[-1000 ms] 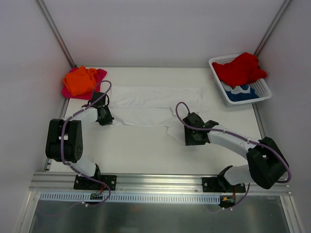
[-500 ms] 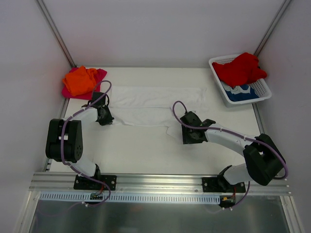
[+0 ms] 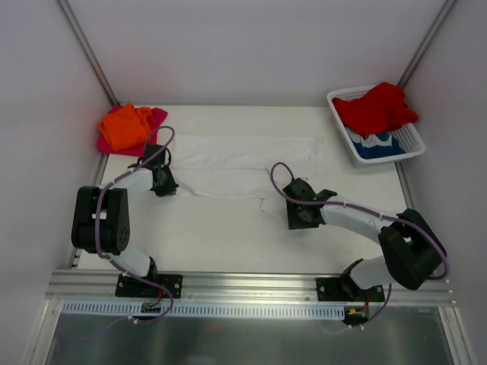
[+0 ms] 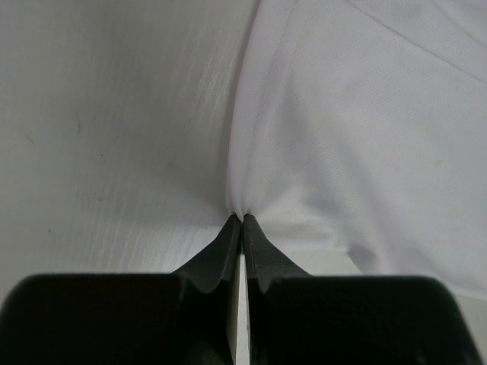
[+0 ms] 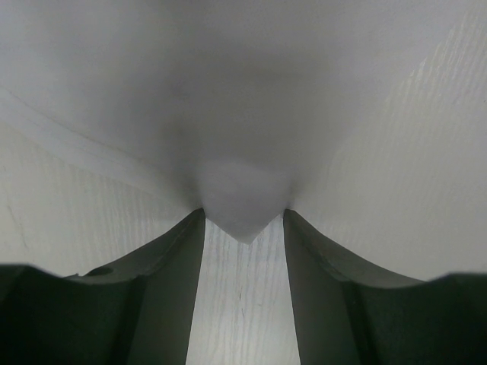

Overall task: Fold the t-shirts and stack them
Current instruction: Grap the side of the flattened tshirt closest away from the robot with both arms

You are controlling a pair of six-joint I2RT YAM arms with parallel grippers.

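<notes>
White t-shirt [image 3: 243, 161] lies spread across the far middle of the counter [image 3: 228, 243] in the top view, folded into a long band; the left end effector [image 3: 171, 188] sits at its near-left corner, the right end effector [image 3: 291, 213] at its near-right corner; an orange t-shirt [image 3: 125, 125] rests on a magenta-pink t-shirt [image 3: 157, 117] at the far-left corner of the counter; a red t-shirt [image 3: 377, 106] is heaped over a blue-and-white t-shirt [image 3: 377, 144] inside a white mesh basket [image 3: 417, 139] at the far right.

Left wrist view: the left end effector [image 4: 242, 221] has its fingers pressed together, pinching a small pucker at the edge of the white t-shirt [image 4: 358, 137]; the cloth fans out up and to the right, with bare counter [image 4: 114, 114] on the left.

Right wrist view: the right end effector [image 5: 243, 224] has its fingers spread apart; a pointed tip of the white t-shirt [image 5: 228, 91] lies in the gap between them, touching neither finger as far as can be seen; ribbed counter [image 5: 403, 190] shows on both sides.
</notes>
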